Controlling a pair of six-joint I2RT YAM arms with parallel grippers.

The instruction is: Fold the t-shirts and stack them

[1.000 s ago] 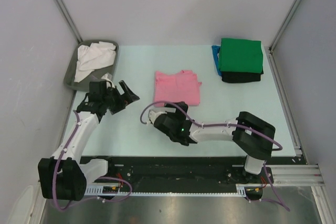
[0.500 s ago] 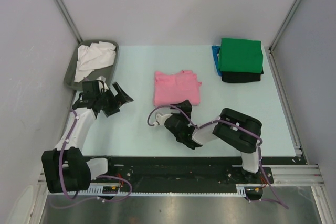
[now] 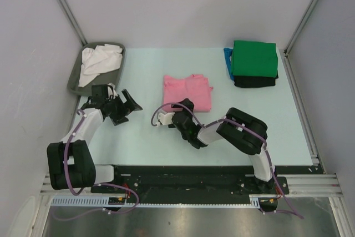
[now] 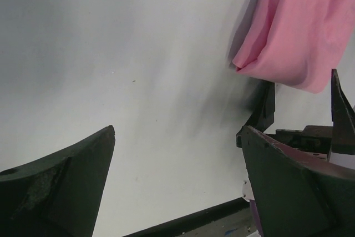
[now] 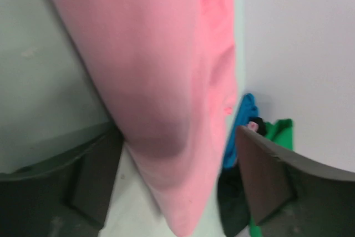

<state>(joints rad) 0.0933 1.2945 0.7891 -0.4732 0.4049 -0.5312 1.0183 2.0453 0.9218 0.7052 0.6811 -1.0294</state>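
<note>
Right gripper (image 3: pixel 182 107) sits low at the near edge of the folded pink t-shirt (image 3: pixel 187 91), its arm doubled back over the pale table (image 3: pixel 150 137). In the right wrist view its two dark fingers (image 5: pixel 61 192) stand wide apart with a rounded fold of the pink cloth (image 5: pixel 155 70) filling the space between them. The cloth looks loose there, with no pinch on it, though the blur of that view hides whether either finger touches it. The left gripper (image 3: pixel 126 109) hangs over bare table to the left of the pink shirt, well apart from it. Its jaws are spread fully and have hold of nothing. The left wrist view shows only plain table surface between its fingers (image 4: pixel 55 192), with a corner of the pink shirt (image 4: pixel 294 31) at the upper right. The pink shirt lies near the middle of the table, folded into a rough square. At the far right corner a folded green t-shirt (image 3: pixel 254 58) lies on top of a black t-shirt (image 3: pixel 254 81), and a blue t-shirt (image 3: pixel 228 62) shows at the stack's left edge. The white t-shirt (image 3: pixel 100 60) lies crumpled in the grey tray (image 3: pixel 75 79) at the far left.
</note>
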